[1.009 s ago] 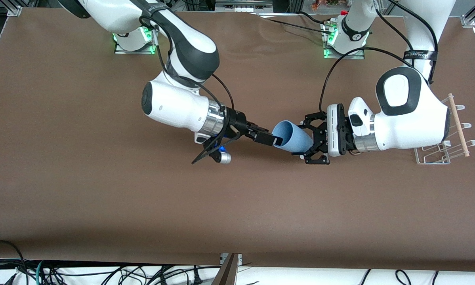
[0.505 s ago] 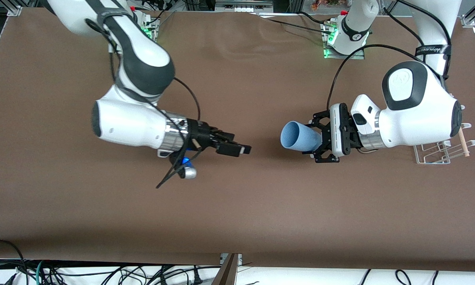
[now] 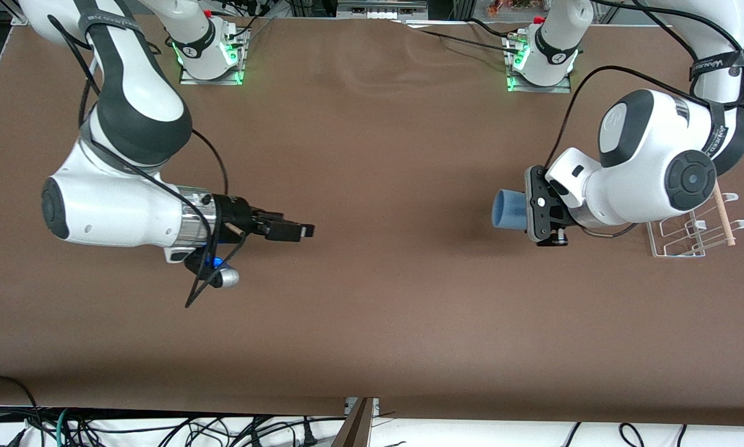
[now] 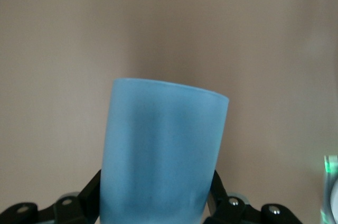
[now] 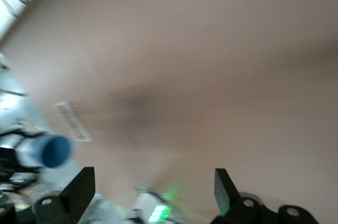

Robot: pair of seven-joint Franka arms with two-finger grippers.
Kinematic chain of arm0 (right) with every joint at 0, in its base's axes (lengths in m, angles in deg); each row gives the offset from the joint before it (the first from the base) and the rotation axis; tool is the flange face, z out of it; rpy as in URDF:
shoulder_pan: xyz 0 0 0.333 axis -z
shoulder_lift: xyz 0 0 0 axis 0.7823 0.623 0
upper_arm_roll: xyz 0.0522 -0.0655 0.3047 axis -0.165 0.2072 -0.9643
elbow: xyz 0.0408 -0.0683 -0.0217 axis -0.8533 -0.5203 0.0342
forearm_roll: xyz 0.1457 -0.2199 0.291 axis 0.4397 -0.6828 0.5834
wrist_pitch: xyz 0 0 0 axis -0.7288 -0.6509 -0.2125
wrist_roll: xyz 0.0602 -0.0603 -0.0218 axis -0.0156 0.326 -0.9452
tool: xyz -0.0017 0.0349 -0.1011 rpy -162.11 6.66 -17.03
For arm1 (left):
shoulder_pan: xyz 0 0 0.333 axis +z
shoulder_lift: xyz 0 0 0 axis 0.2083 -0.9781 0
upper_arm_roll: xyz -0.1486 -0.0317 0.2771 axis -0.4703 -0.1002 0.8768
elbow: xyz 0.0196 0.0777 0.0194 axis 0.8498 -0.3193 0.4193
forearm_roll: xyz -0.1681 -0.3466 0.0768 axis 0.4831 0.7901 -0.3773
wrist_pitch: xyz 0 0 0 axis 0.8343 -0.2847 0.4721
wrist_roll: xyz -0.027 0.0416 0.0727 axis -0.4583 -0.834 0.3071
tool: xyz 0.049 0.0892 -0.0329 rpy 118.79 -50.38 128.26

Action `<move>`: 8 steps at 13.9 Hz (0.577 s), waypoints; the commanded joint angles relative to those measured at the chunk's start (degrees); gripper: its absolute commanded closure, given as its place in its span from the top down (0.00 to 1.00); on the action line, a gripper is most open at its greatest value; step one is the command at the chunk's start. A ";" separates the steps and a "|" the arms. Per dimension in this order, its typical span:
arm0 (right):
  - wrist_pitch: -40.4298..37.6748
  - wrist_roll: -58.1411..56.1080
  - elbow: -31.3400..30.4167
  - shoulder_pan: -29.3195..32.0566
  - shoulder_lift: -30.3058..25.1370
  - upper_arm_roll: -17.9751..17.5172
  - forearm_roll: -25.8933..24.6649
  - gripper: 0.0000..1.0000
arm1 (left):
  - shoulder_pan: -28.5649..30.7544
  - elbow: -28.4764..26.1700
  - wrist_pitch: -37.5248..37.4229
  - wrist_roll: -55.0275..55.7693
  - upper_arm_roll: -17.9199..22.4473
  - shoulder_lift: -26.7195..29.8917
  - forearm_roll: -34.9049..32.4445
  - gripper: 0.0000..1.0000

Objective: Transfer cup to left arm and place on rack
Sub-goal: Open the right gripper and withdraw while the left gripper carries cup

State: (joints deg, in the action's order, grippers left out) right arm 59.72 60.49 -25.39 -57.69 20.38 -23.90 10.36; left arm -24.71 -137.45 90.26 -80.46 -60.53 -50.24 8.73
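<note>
Front view shows the small light-blue matte plastic cup (image 3: 507, 210) held in the air on its side, its open mouth pointing toward the right arm's end of the table. The left gripper (image 3: 536, 214), a black open-linkage pincer on a boxy white wrist block, is clamped around the cup's narrower base end; in the left wrist view the black fingers (image 4: 87, 197) press against both sides of the blue cup wall (image 4: 163, 155), and the rim stands free with only brown surface around it. The cup hangs over bare brown table (image 3: 372, 323), with a soft shadow under it.

Just beside the left arm (image 3: 651, 161), toward that arm's end of the table, stands the small white wire rack (image 3: 688, 239) with upright loops and a light wooden dowel (image 3: 721, 214) along one side. The arm's rounded white elbow covers part of the rack. The rack sits near the table's end edge.

Well apart, over the right arm's end of the table, the right gripper (image 3: 291, 231) hovers with its black fingers spread and holding nothing; the right wrist view shows the two finger tips (image 5: 82, 187) wide apart and the cup small in the distance (image 5: 53, 151). Between the two grippers lies a broad stretch of open brown surface, and more open surface runs to the edge nearest the front camera.
</note>
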 commanded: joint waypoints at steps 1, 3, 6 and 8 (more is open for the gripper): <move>-0.99 -10.97 -11.65 2.69 -9.53 3.38 -3.84 1.00 | -0.59 -0.33 -5.11 4.96 0.18 0.58 -11.91 0.00; -1.08 -14.95 -15.88 5.07 -13.40 3.38 -10.41 1.00 | -0.59 -0.51 -11.34 9.78 0.09 -0.21 -20.17 0.00; -2.83 -15.40 -18.09 5.52 -17.98 4.17 -22.01 1.00 | -0.24 -0.86 -18.90 18.22 0.09 -0.91 -30.28 0.00; -5.11 -15.49 -18.18 5.60 -20.70 5.48 -24.59 1.00 | -0.06 -1.04 -24.78 26.03 0.27 -1.88 -37.05 0.00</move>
State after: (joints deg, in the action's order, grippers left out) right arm 55.82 46.00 -40.07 -52.18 4.61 -19.49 -11.79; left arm -24.61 -138.14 70.11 -60.92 -60.40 -51.62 -22.70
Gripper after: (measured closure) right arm 0.000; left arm 0.211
